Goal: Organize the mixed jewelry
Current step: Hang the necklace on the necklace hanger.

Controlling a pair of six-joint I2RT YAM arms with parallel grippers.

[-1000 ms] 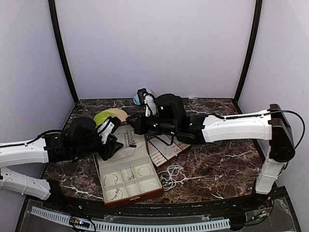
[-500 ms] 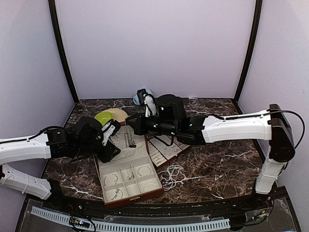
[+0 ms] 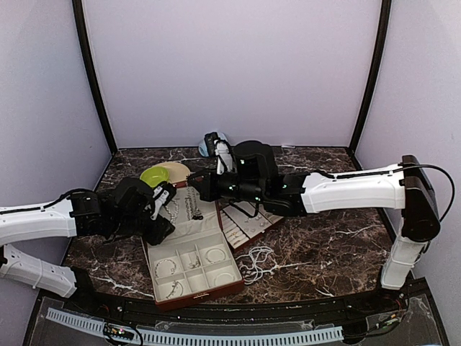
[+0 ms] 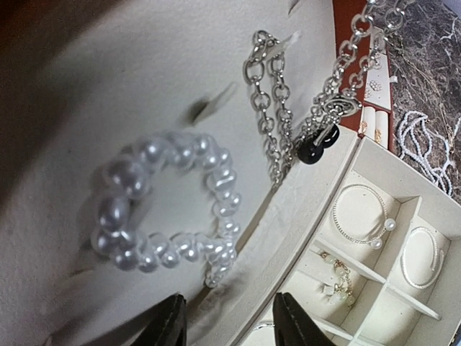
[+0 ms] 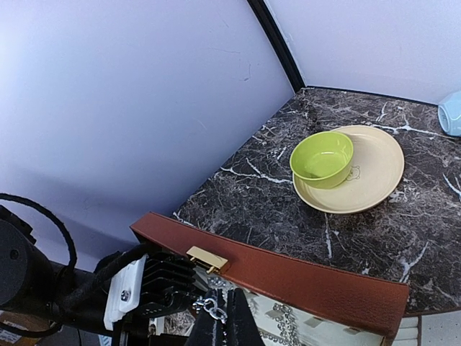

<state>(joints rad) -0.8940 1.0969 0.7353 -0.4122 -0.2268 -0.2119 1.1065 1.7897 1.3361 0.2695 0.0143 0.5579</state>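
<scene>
The left gripper point(image 4: 230, 318) hangs just over the cream-lined lid point(image 4: 101, 94) of an open reddish-brown jewelry case. Its fingers are parted and nothing is held between them. One pearl bracelet point(image 4: 220, 189) lies on the lining just ahead of the fingertips. To its right, two silvery chains point(image 4: 272, 122) are draped down the same lining. Lower right is the divided tray point(image 4: 398, 223), where two thin bangles point(image 4: 390, 224) are seen in separate compartments.

Further right, the right gripper point(image 5: 220, 321) is clenched at the lid's top edge, beside a chain link. Whether the link or the lid is pinched cannot be told. Behind the lid, one green bowl point(image 5: 322, 157) is set on one cream plate point(image 5: 374, 180). A tangle of white bead strands point(image 3: 256, 263), too fine to count, lies on the table right of the tray, outside the case.

The step in hand is judged to be arranging pieces on the lid. Next, a descent onto the bracelet and a gentle close would be called for, without snagging the chains.
</scene>
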